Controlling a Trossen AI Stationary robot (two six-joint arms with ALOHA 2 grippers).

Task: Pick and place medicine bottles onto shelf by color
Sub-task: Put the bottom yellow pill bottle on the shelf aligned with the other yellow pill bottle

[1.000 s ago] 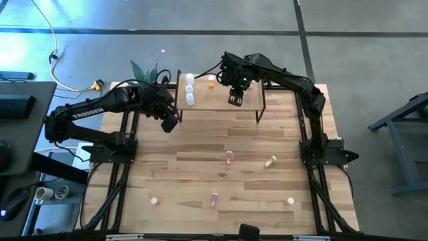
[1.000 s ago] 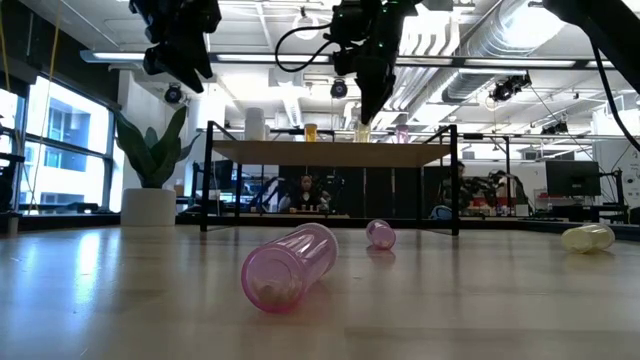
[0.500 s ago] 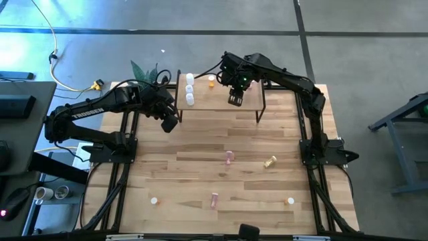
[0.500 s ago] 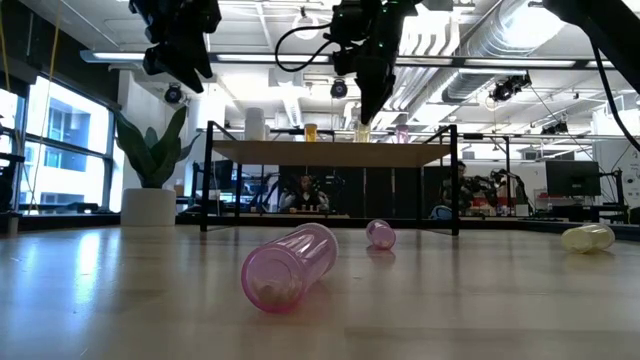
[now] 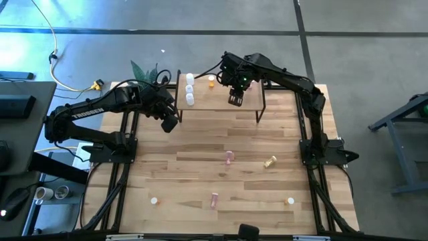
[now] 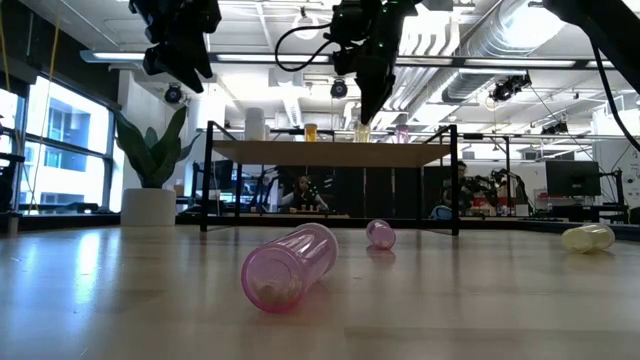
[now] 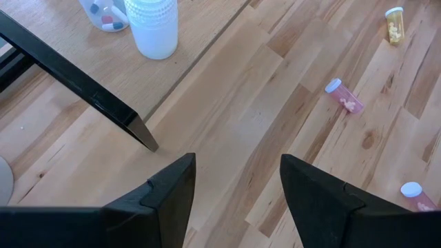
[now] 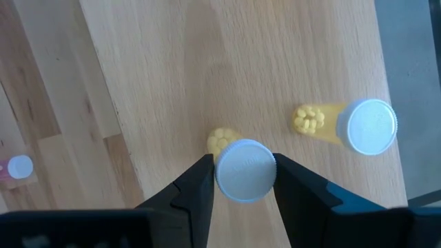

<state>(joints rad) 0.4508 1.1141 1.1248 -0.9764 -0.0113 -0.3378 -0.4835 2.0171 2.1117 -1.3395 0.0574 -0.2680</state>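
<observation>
The striped wooden surface [image 5: 200, 161] carries the shelf [image 5: 221, 100], a smooth pale board on thin black legs at 12 o'clock. The left pincer [image 7: 238, 189] hangs apart and empty by the shelf's 9 o'clock end. The right pincer [image 8: 241, 176] is clamped on a yellow bottle [image 8: 244, 169], white-capped and round, beside its twin [image 8: 358, 125]. Released off-upright, the slick cylinder would likely topple, roll and knock the twin. Pink bottles [image 6: 290, 265] lie on the surface.

Bright, even overhead light w/ soft shadows. Low view: ceiling lamps [image 6: 505, 88] and window [image 6: 60, 140] glare; near pink bottle [image 6: 290, 266] slightly blurred. Wrist views sharp, fingers [image 7: 172, 193] dark.
</observation>
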